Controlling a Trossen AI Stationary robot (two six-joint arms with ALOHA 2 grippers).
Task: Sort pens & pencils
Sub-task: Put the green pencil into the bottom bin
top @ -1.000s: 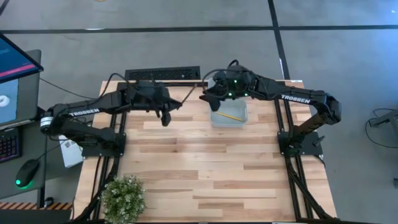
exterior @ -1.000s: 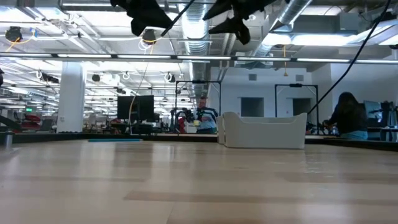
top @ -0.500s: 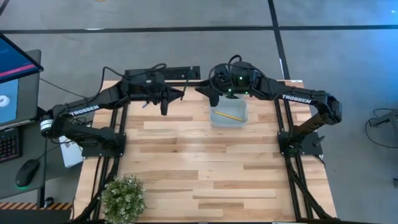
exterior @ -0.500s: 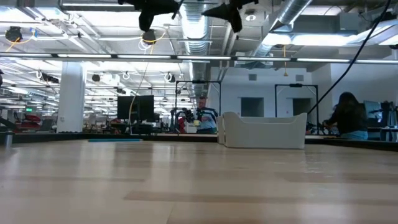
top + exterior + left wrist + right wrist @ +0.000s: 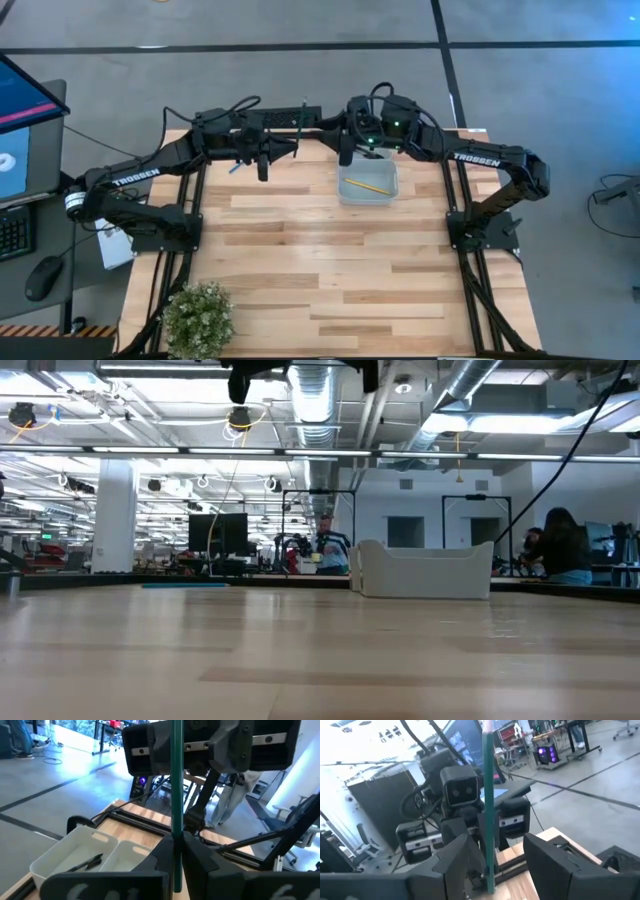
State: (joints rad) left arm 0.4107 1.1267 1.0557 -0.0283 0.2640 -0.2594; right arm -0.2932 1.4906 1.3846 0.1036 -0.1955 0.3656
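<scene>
One dark green pencil (image 5: 176, 795) is up in the air above the table's (image 5: 330, 270) far edge, between the two arms and well clear of the wood. The left hand (image 5: 176, 845) is clamped narrowly on its lower part. The right hand (image 5: 497, 855) faces it from the other side with its fingers about half open. The pencil stands just short of the fingertips, not yet in that gap. This looks like a hand-over in mid-air. Near the right arm, the white bin (image 5: 343, 196) sits on the table with the yellow pencil (image 5: 373, 186) lying in it. The left wrist view shows a dark pen (image 5: 86, 864) in a neighbouring compartment. The main risk is timing. If the left hand lets go before the right hand has closed firmly, the pencil would probably fall and roll off the table's back edge. If the pencil comes off-centre into the right hand's gap, closing could also push it sideways and twist it in the left hand's grip. A tilted pencil might then miss the bin or land in the pen's compartment.
</scene>
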